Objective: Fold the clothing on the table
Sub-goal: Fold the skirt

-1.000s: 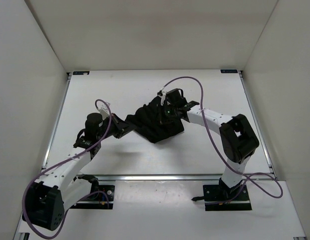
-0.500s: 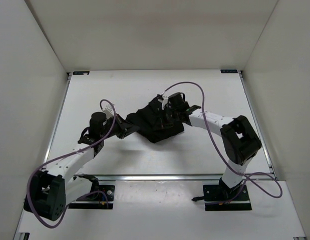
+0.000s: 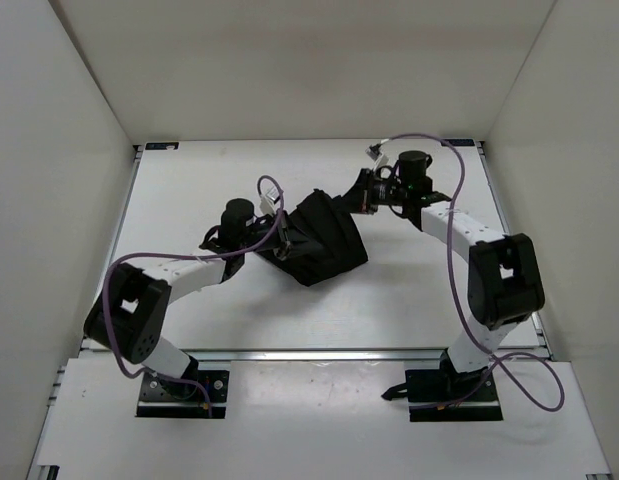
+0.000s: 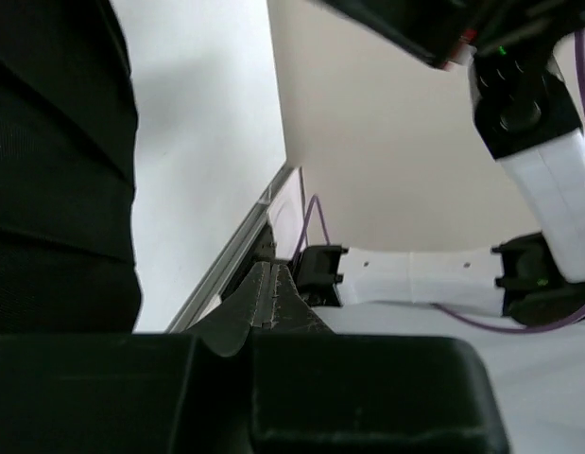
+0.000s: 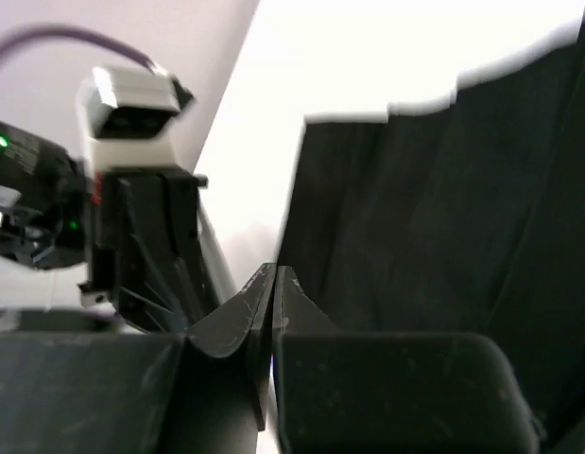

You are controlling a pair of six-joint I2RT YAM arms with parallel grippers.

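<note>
Top external view: the clothing (image 3: 324, 245) lies bunched in a dark heap about mid-way across the table (image 3: 189, 180), a little right of centre. It looks limp, light and pleated. I judge it will sag and slide over itself, so it wants a pinch at a hem or corner, both corners carried together, rather than a grab at the bulk.

Over the heap's middle, from the left, reaches the left gripper (image 4: 270, 293), its fingers pressed together. Its wrist view shows cloth just beside them on the left, and I cannot tell whether any hem is caught. At the far-right corner the right gripper (image 5: 273, 288) is likewise closed tight, with its tips meeting right at the pleated edge. A caught hem cannot be confirmed there either.

A second ago a tail of cloth reached out to the left. It is now hidden by the left gripper, and the heap is much as it was. The left arm's elbow has swung up from the near-left corner. The right wrist has moved off the top of the heap, farther and to the right. Both grippers stayed closed.
</note>
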